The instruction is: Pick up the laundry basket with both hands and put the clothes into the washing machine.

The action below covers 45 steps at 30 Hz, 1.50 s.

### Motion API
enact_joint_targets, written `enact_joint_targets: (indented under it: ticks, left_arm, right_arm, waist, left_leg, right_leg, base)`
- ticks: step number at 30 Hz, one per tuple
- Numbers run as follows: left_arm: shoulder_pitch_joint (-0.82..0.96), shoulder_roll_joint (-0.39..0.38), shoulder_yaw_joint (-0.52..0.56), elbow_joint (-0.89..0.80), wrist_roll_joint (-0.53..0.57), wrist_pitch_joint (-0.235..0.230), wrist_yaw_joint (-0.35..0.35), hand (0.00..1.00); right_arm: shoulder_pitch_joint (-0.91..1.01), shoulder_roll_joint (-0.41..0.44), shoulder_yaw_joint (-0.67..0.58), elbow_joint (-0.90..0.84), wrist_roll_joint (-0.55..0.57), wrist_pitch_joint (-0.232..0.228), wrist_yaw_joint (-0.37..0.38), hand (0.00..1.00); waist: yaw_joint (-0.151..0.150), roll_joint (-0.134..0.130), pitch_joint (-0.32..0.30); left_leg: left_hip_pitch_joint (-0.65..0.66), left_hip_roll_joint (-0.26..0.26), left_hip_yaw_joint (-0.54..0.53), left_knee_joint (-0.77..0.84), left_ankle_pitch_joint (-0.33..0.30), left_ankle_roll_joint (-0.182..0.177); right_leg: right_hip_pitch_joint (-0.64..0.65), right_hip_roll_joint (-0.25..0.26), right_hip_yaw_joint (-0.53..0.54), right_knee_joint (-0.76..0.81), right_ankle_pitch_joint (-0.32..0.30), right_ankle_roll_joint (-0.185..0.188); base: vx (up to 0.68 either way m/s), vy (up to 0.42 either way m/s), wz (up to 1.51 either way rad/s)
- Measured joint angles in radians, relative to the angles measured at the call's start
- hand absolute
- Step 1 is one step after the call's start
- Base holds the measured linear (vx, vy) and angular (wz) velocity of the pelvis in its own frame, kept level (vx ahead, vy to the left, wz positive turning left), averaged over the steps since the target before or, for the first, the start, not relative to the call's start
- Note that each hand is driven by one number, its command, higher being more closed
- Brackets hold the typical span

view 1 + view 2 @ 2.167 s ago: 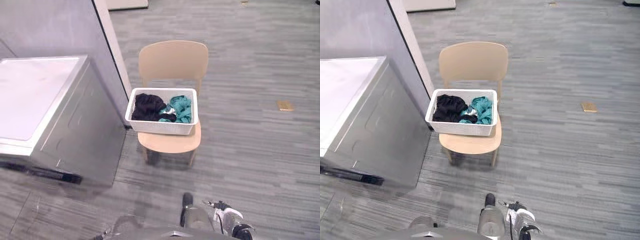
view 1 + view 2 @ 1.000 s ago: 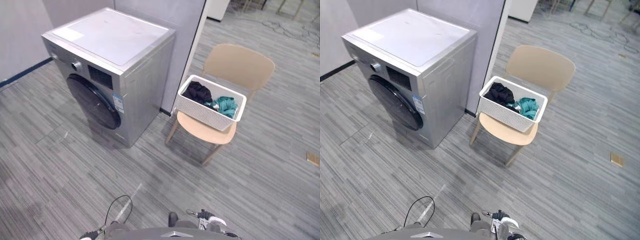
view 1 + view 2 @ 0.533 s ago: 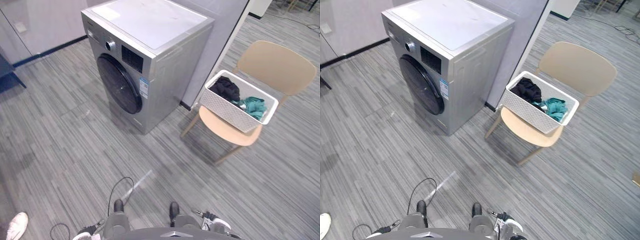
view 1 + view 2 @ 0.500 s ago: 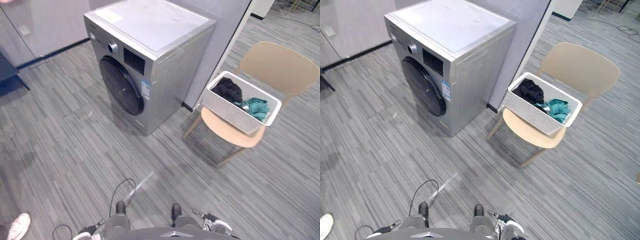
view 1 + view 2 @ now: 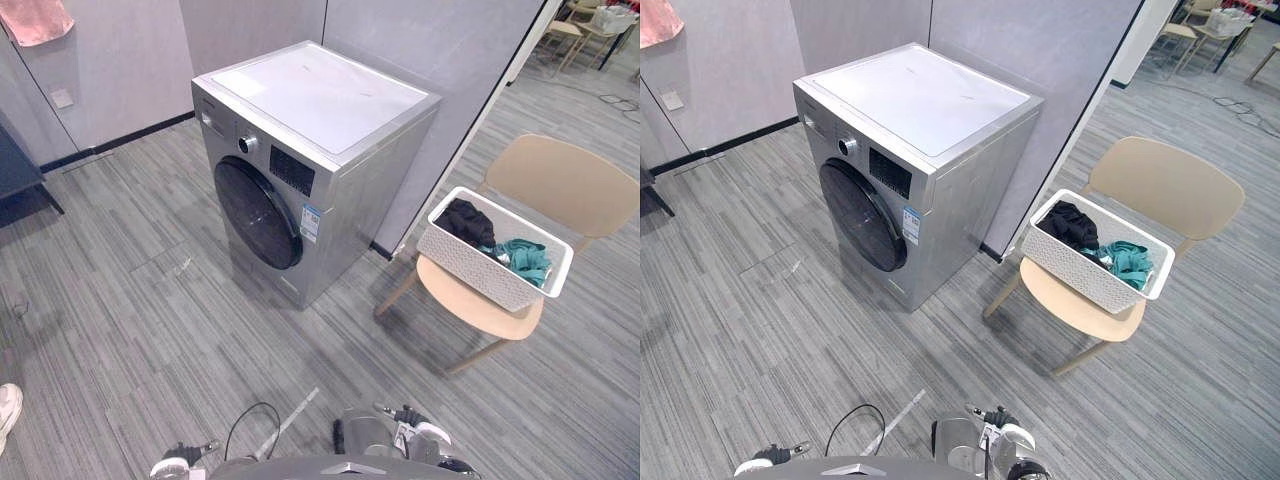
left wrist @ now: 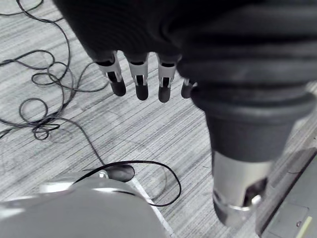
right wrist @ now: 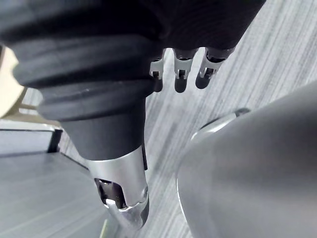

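The laundry basket [image 5: 497,268], white with perforated walls, sits on the seat of a beige chair [image 5: 566,184]. In it lie a black garment [image 5: 465,220] on the side nearer the washing machine [image 5: 330,160] and a teal garment [image 5: 524,259] beside it on the far side. The chair stands near the machine's right side, apart from it, beyond the edge of a grey wall panel [image 5: 440,40]. The machine is silver with a white top, and its dark round door [image 5: 256,213] is closed. A pink cloth [image 5: 36,18] hangs on the wall at the far left.

The left robot hand [image 6: 141,82] hangs above the grey striped floor [image 5: 130,310], fingers straight and loosely spread, holding nothing. The right robot hand [image 7: 181,75] hangs the same way, fingers relaxed and empty, well apart from the basket. A person's white shoe [image 5: 6,404] shows at the left edge of the floor.
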Motion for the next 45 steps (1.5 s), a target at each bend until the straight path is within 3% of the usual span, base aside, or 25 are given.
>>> enact_joint_targets:
  ticks: [1, 2, 4, 7, 9, 11, 12, 18, 28, 29, 31, 32, 33, 34, 36, 38, 39, 40, 41, 42, 43, 44, 45]
  left_arm:
    - [0.002, 0.0, 0.007, 0.0, 0.0, 0.0, 0.0, 0.0]
    - [0.011, 0.014, 0.027, -0.001, 0.0, 0.0, 0.0, 0.0]
    - [0.005, -0.004, 0.057, 0.0, 0.0, 0.001, -0.001, 0.0]
    - [0.0, -0.044, 0.097, 0.001, 0.0, 0.003, -0.001, 0.0]
    - [-0.001, -0.041, 0.098, 0.001, -0.001, 0.002, -0.002, 0.0]
    - [-0.002, -0.038, 0.097, 0.001, -0.001, 0.002, -0.002, 0.0]
    - [-0.051, -0.021, 0.056, 0.058, -0.002, 0.0, -0.016, 0.0]
    - [-0.051, -0.021, 0.056, 0.058, -0.003, -0.001, -0.016, 0.0]
    - [-0.054, -0.022, 0.055, 0.109, -0.095, -0.03, -0.069, 0.0]
    - [-0.052, -0.02, 0.056, 0.107, -0.103, -0.033, -0.077, 0.0]
    - [-0.069, -0.012, 0.094, 0.09, -0.123, -0.04, -0.088, 0.0]
    - [-0.075, -0.011, 0.12, 0.065, -0.134, -0.045, -0.09, 0.0]
    - [-0.071, -0.002, 0.134, 0.055, -0.142, -0.048, -0.089, 0.0]
    - [-0.054, 0.002, 0.134, 0.06, -0.143, -0.045, -0.088, 0.0]
    - [-0.006, 0.0, 0.146, 0.071, -0.153, -0.037, -0.085, 0.0]
    - [0.038, -0.019, 0.255, 0.065, -0.161, -0.026, -0.083, 0.0]
    - [0.047, -0.029, 0.29, 0.064, -0.161, -0.022, -0.082, 0.0]
    - [0.055, -0.044, 0.325, 0.071, -0.16, -0.012, -0.081, 0.0]
    - [0.06, -0.043, 0.332, 0.083, -0.159, -0.011, -0.081, 0.0]
    - [0.059, -0.047, 0.331, 0.089, -0.159, -0.013, -0.081, 0.0]
    - [0.057, -0.011, 0.331, 0.096, -0.157, -0.015, -0.079, 0.0]
    - [0.068, -0.004, 0.312, 0.1, -0.156, -0.013, -0.08, 0.0]
    - [0.086, -0.011, 0.294, 0.103, -0.156, -0.013, -0.08, 0.0]
  right_arm:
    - [0.002, -0.001, 0.001, 0.0, 0.0, 0.0, 0.0, 0.0]
    - [0.008, 0.002, 0.003, 0.007, 0.0, 0.0, 0.002, 0.0]
    - [0.002, -0.031, -0.004, 0.016, -0.002, -0.001, 0.004, 0.0]
    - [-0.002, -0.073, -0.032, 0.059, -0.011, -0.001, 0.004, 0.0]
    - [-0.008, -0.074, -0.047, 0.064, -0.014, -0.002, 0.005, 0.0]
    - [-0.011, -0.076, -0.048, 0.064, -0.014, -0.012, 0.006, 0.0]
    - [0.001, -0.074, 0.03, 0.133, -0.003, -0.014, 0.026, 0.0]
    - [0.009, -0.074, 0.025, 0.134, -0.004, -0.015, 0.026, 0.0]
    - [0.094, -0.092, -0.102, 0.226, -0.013, -0.014, 0.026, 0.0]
    - [0.1, -0.092, -0.102, 0.233, -0.013, -0.014, 0.026, 0.0]
    - [0.105, -0.102, -0.094, 0.252, -0.013, -0.011, 0.027, 0.0]
    - [0.104, -0.108, -0.088, 0.252, -0.014, -0.008, 0.027, 0.0]
    - [0.098, -0.119, -0.073, 0.251, -0.014, -0.009, 0.026, 0.0]
    - [0.086, -0.134, -0.061, 0.254, -0.014, -0.009, 0.026, 0.0]
    - [0.058, -0.145, -0.11, 0.25, -0.024, -0.014, 0.026, 0.0]
    - [0.047, -0.133, -0.195, 0.235, -0.041, -0.015, 0.026, 0.0]
    - [0.051, -0.13, -0.203, 0.221, -0.043, -0.014, 0.026, 0.0]
    - [0.056, -0.13, -0.257, 0.206, -0.046, -0.017, 0.026, 0.0]
    - [0.045, -0.116, -0.286, 0.216, -0.05, -0.014, 0.025, 0.0]
    - [0.042, -0.11, -0.284, 0.229, -0.051, -0.005, 0.026, 0.0]
    - [0.043, -0.08, -0.279, 0.252, -0.052, 0.003, 0.026, 0.0]
    - [0.041, -0.084, -0.266, 0.265, -0.047, 0.007, 0.017, 0.0]
    - [0.05, -0.099, -0.257, 0.253, -0.049, 0.006, 0.019, 0.0]
  waist:
    - [-0.001, -0.004, 0.001]
    - [-0.003, -0.042, -0.001]
    - [-0.002, -0.008, -0.003]
    - [-0.008, 0.054, -0.031]
    - [0.002, 0.047, -0.029]
    - [0.001, 0.044, -0.032]
    - [-0.002, 0.027, -0.079]
    - [-0.003, 0.027, -0.079]
    - [-0.013, 0.043, -0.097]
    - [-0.012, 0.037, -0.094]
    - [-0.026, 0.015, -0.062]
    - [-0.018, 0.016, -0.02]
    - [0.02, 0.012, 0.021]
    - [0.036, 0.02, 0.031]
    - [0.038, 0.025, 0.034]
    - [0.039, 0.031, 0.031]
    - [0.039, 0.037, 0.031]
    - [0.037, 0.048, 0.03]
    - [0.048, 0.035, 0.029]
    - [0.049, 0.016, 0.021]
    - [0.037, -0.05, -0.003]
    - [0.053, -0.021, -0.011]
    - [0.06, 0.004, -0.028]
  left_leg:
    - [0.003, -0.006, -0.001, 0.002, -0.006, -0.009]
    - [0.003, -0.036, -0.014, 0.011, -0.022, -0.034]
    - [-0.016, -0.008, -0.038, 0.029, -0.054, -0.043]
    - [-0.051, 0.051, -0.059, 0.022, -0.048, -0.077]
    - [-0.041, 0.068, -0.057, 0.009, -0.03, -0.107]
    - [-0.035, 0.073, -0.056, 0.003, -0.026, -0.113]
    - [-0.047, 0.031, -0.003, -0.009, -0.068, -0.079]
    - [-0.049, 0.032, -0.003, -0.01, -0.069, -0.079]
    - [-0.073, 0.053, -0.031, 0.007, -0.075, -0.087]
    - [-0.097, 0.053, -0.032, 0.066, -0.077, -0.102]
    - [-0.293, 0.048, -0.06, 0.488, -0.088, -0.09]
    - [-0.342, 0.057, -0.062, 0.66, -0.057, -0.044]
    - [-0.405, 0.068, -0.072, 0.841, -0.068, -0.033]
    - [-0.438, 0.078, -0.073, 0.918, -0.101, -0.04]
    - [-0.486, 0.128, -0.066, 0.87, -0.147, -0.032]
    - [-0.47, 0.219, -0.057, 0.557, -0.157, -0.029]
    - [-0.466, 0.241, -0.061, 0.468, -0.156, -0.029]
    - [-0.474, 0.252, -0.069, 0.395, -0.109, -0.078]
    - [-0.489, 0.192, -0.047, 0.399, -0.091, -0.084]
    - [-0.49, 0.167, -0.03, 0.39, -0.092, -0.087]
    - [-0.486, 0.11, 0.004, 0.398, -0.087, -0.093]
    - [-0.508, 0.099, -0.046, 0.539, -0.129, -0.089]
    - [-0.487, 0.109, -0.062, 0.516, -0.175, -0.077]
  right_leg:
    - [0.019, 0.0, 0.002, -0.077, 0.048, 0.003]
    - [0.042, -0.014, 0.022, -0.17, 0.174, 0.001]
    - [0.044, -0.001, -0.015, -0.185, 0.134, -0.024]
    - [0.098, 0.05, -0.061, -0.356, 0.198, -0.046]
    - [0.131, 0.071, -0.06, -0.406, 0.218, -0.063]
    - [0.145, 0.077, -0.062, -0.427, 0.223, -0.067]
    - [0.163, 0.027, -0.061, -0.52, 0.291, -0.035]
    - [0.16, 0.027, -0.061, -0.52, 0.29, -0.035]
    - [0.165, 0.029, -0.114, -0.511, 0.251, -0.039]
    - [0.166, 0.023, -0.118, -0.498, 0.244, -0.037]
    - [0.185, -0.014, -0.174, -0.419, 0.177, -0.035]
    - [0.218, -0.017, -0.183, -0.384, 0.151, -0.036]
    - [0.239, -0.019, -0.163, -0.346, 0.11, -0.045]
    - [0.251, -0.019, -0.142, -0.329, 0.091, -0.037]
    - [0.273, -0.029, -0.125, -0.344, 0.081, -0.022]
    - [0.279, -0.036, -0.112, -0.365, 0.069, -0.002]
    - [0.278, -0.038, -0.11, -0.372, 0.068, 0.008]
    - [0.276, -0.053, -0.101, -0.388, 0.069, 0.038]
    - [0.271, -0.097, -0.065, -0.407, 0.054, 0.058]
    - [0.261, -0.119, -0.043, -0.395, 0.037, 0.062]
    - [0.214, -0.181, -0.006, -0.358, -0.004, 0.014]
    - [0.2, -0.188, 0.013, -0.356, -0.009, 0.001]
    - [0.201, -0.184, 0.009, -0.365, 0.001, -0.003]
  base:
    - [0.18, -0.1, 0.34]
    - [0.2, -0.136, 0.32]
    - [0.19, -0.125, 0.32]
    - [0.21, -0.079, 0.24]
    - [0.12, -0.067, -0.11]
    - [0.08, -0.027, -0.06]
    - [0.04, -0.001, 0.0]
    - [0.0, 0.0, 0.0]
    - [0.04, 0.009, 0.14]
    - [0.07, 0.025, 0.46]
    - [0.04, 0.02, 0.83]
    - [0.02, 0.069, 0.5]
    - [0.0, 0.1, -0.19]
    - [0.01, 0.135, -0.47]
    - [0.08, 0.219, -0.45]
    - [0.1, 0.387, -0.42]
    - [0.11, 0.494, -0.33]
    - [0.11, 0.43, -0.31]
    - [0.16, 0.501, -0.29]
    - [0.19, 0.434, -0.17]
    - [0.26, 0.458, -0.34]
    - [0.19, 0.285, -0.51]
    - [0.24, 0.357, -0.7]
